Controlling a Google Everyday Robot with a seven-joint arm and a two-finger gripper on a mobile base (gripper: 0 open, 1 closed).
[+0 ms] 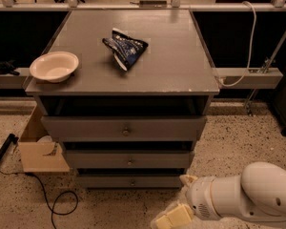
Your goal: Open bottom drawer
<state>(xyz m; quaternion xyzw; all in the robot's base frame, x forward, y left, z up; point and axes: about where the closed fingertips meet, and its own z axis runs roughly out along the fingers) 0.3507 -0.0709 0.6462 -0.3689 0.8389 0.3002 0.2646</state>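
The grey cabinet has three drawers. The bottom drawer (131, 181) is the lowest and narrowest front, with a small round knob (132, 181), and it sits pushed in. My gripper (177, 199) is low at the bottom right, just right of and in front of the bottom drawer's right end, with its cream fingers (172, 216) spread apart and holding nothing. The white arm (248, 197) comes in from the right edge.
The middle drawer (129, 160) and top drawer (125, 128) sit above. On the cabinet top lie a white bowl (54, 66) and a dark blue bag (126, 50). A cardboard box (40, 147) and a black cable (52, 202) are on the floor at left.
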